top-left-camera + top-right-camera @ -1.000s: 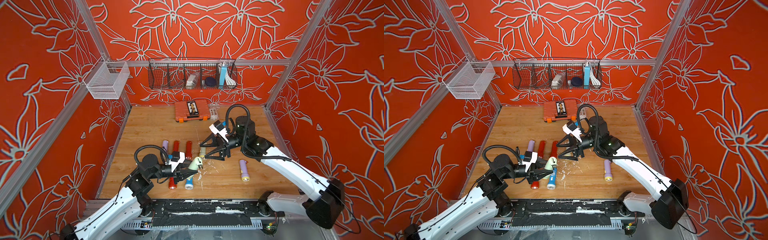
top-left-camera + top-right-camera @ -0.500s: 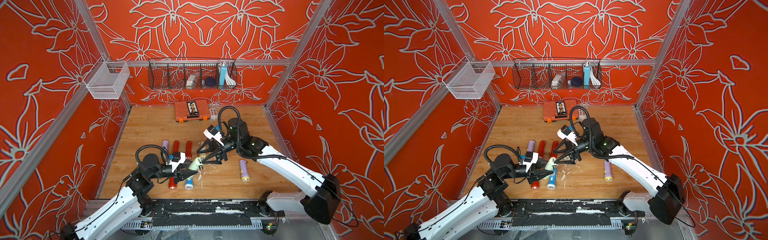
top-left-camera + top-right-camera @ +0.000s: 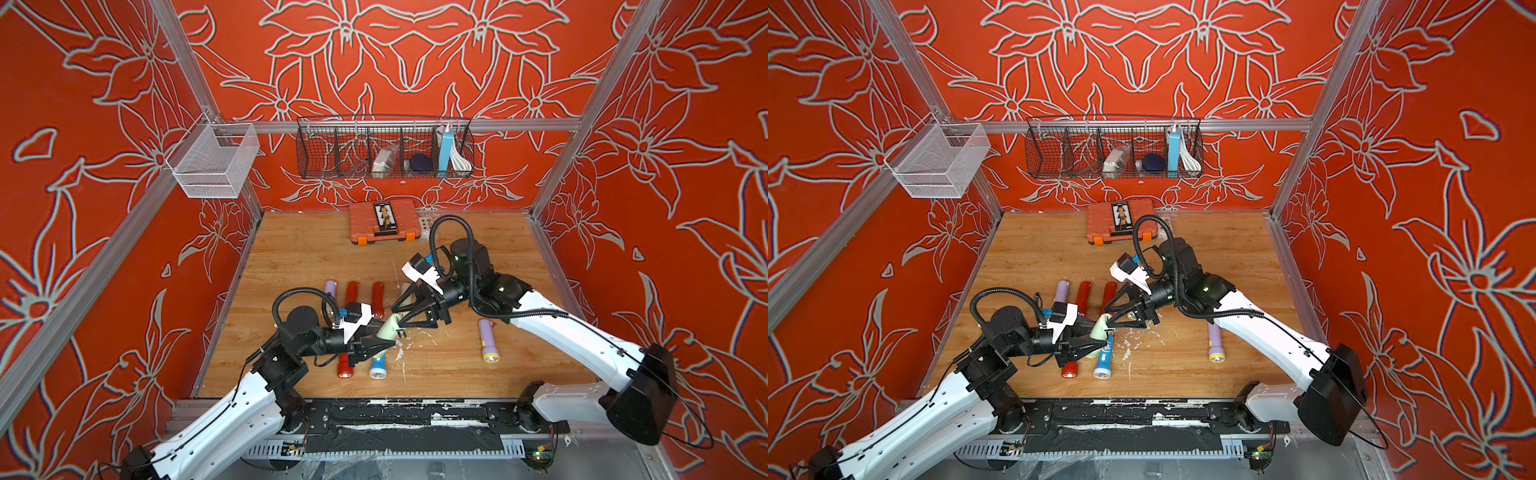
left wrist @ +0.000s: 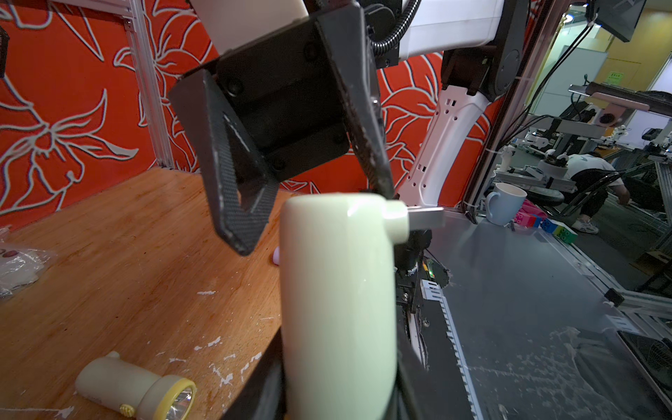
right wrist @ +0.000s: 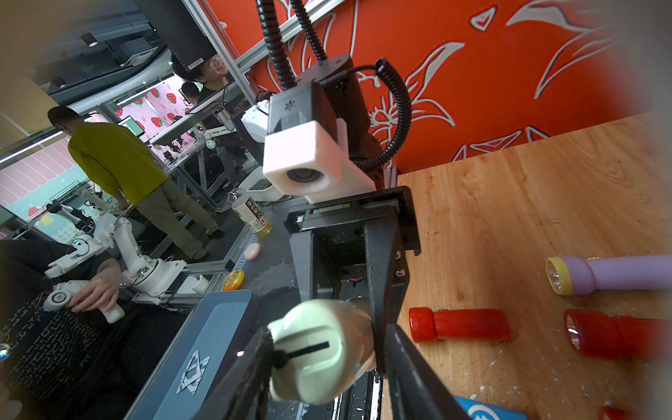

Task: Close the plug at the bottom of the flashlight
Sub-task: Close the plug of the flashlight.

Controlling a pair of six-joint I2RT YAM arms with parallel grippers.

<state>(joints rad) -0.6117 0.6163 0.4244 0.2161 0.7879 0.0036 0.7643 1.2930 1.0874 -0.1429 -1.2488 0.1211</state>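
My left gripper (image 3: 380, 343) (image 3: 1095, 338) (image 4: 338, 382) is shut on the body of a pale green flashlight (image 3: 390, 326) (image 3: 1099, 328) (image 4: 338, 291), held tilted above the wooden floor with its bottom end up. The metal plug (image 4: 418, 218) sticks out sideways from that end. My right gripper (image 3: 398, 318) (image 3: 1109, 319) (image 5: 320, 367) straddles the bottom end (image 5: 309, 360), open. In the left wrist view one of its fingers (image 4: 374, 160) touches the end by the plug. The other finger (image 4: 236, 203) stands a gap away.
Loose flashlights lie on the floor: red (image 3: 343, 365) and blue (image 3: 377, 368) under my left gripper, a purple and more red ones (image 3: 352, 291) behind. An orange case (image 3: 382, 222) sits at the back. A wire basket (image 3: 384, 149) hangs on the back wall.
My right gripper has come forward and left to the flashlight's raised end, and its jaws have narrowed around it. The left gripper and flashlight have stayed put.
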